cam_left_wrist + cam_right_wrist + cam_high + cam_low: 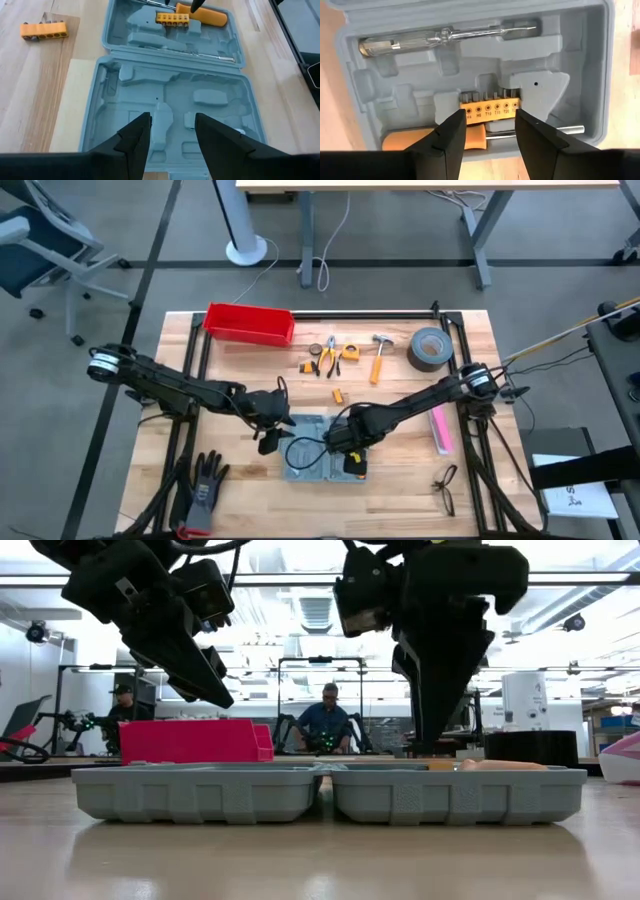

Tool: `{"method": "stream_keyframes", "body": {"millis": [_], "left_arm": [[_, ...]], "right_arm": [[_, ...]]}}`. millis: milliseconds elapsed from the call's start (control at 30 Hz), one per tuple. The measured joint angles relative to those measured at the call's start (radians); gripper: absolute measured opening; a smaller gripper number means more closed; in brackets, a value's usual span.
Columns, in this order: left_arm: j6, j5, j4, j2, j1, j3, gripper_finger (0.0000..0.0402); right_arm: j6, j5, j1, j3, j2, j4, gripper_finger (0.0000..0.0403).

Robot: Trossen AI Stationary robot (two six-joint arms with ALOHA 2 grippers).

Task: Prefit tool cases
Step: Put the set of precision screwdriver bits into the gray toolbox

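We have the tool case (318, 448) lying open flat near the front middle of the table (400, 490), both halves up, hinge between them. Right pincer (487, 135) hangs just above the right half with fingers spread and nothing pinched, straddling the orange bit holder (490, 106), which sits in its slot. The orange-handled screwdriver (430, 140) lies in the groove next to it, and the clear-handled screwdriver (440, 37) along the hinge edge. Left pincer (170, 137) hovers over the empty left half, fingers spread, gripping nothing. We judge the step as seating the bit holder fully: we come straight down, press evenly on the holder's top, not on the bit tips, and avoid nudging the screwdriver shaft beside it. The case is light and could skid, so the left pincer could steady the empty half. A second bit holder (44, 30) waits on the table beside the case, and the pliers (328, 355) and hammer (380, 355) lie further back by the red bin (248, 323).
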Motion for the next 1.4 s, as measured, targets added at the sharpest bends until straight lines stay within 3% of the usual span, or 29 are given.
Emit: {"method": "stream_keyframes", "body": {"millis": [567,1067,1400], "left_arm": [[-0.001,0.014,0.000,-0.001,-0.010,0.000,0.0162],[-0.006,0.021,0.000,-0.001,-0.020,0.000,0.0162],[-0.006,0.020,-0.001,-0.001,-0.021,0.000,0.0162]], "right_arm": [[-0.069,-0.049,-0.017,-0.034,0.131,0.075,0.0129],[0.028,0.034,-0.026,-0.038,-0.017,0.048,0.0111],[0.015,0.028,-0.025,-0.041,0.005,0.038,0.0092]]}}
